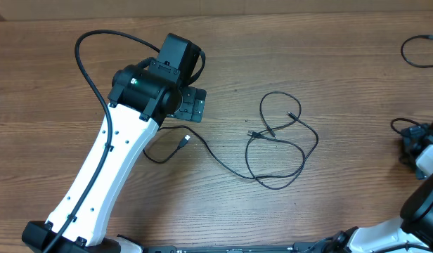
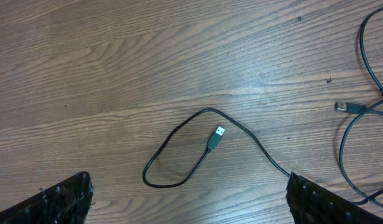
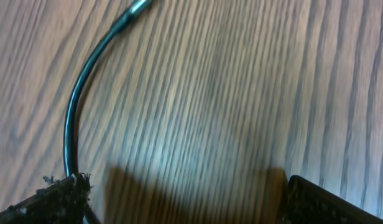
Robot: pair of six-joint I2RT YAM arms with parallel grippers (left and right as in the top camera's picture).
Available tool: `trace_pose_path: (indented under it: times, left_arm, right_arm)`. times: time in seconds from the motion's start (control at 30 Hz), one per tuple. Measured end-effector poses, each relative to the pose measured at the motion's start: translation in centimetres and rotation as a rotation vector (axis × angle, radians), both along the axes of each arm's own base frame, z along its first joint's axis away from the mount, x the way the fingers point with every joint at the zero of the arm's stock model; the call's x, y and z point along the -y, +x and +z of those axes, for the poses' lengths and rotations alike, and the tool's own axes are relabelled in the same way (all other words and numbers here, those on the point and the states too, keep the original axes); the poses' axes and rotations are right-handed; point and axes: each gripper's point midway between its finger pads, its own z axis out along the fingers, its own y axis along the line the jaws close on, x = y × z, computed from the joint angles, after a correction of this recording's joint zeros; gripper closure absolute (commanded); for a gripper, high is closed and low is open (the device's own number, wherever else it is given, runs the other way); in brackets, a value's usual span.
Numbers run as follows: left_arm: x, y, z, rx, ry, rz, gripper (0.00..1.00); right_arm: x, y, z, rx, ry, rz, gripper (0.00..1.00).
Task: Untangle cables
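Observation:
Thin black cables (image 1: 276, 144) lie in tangled loops mid-table. One strand runs left to a small loop ending in a plug (image 1: 185, 139). My left gripper (image 1: 192, 104) hovers high above and behind that loop. In the left wrist view the looped cable (image 2: 179, 134) and its plug (image 2: 217, 135) lie ahead of the open left gripper (image 2: 188, 202), with nothing between the fingers (image 2: 55, 202). My right gripper (image 1: 419, 151) is at the right edge. The blurred right wrist view shows it open (image 3: 188, 199), with a cable (image 3: 73, 112) running past its left finger (image 3: 51, 199).
A separate thin black cable (image 1: 419, 53) lies at the far right back corner. A second plug (image 2: 346, 106) of the tangle shows at the right of the left wrist view. The tabletop (image 1: 329, 211) is brown wood.

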Motion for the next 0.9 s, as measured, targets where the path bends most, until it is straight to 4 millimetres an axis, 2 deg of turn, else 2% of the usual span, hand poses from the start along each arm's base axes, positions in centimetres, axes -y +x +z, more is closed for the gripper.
trace_pose_path:
  times: [0.17,0.3,0.53,0.73,0.9]
  left_arm:
    - [0.0,0.0,0.0,0.0,0.0,0.0,0.01]
    - [0.0,0.0,0.0,0.0,0.0,0.0,0.01]
    - [0.0,0.0,0.0,0.0,0.0,0.0,0.0]
    - [0.0,0.0,0.0,0.0,0.0,0.0,0.0]
    - [0.0,0.0,0.0,0.0,0.0,0.0,0.0]
  right_arm:
    - [2.3,-1.5,0.2,0.035,0.022,-0.06,0.02]
    - [3.3,-2.2,0.4,0.055,0.048,-0.084,0.02]
    - [2.5,-1.4,1.0,0.05,0.171,-0.05,0.0]
    - [3.3,-0.1,4.9,0.027,0.201,-0.009,0.0]
    - [2.9,-0.4,7.8,0.029,0.191,-0.001,0.0]
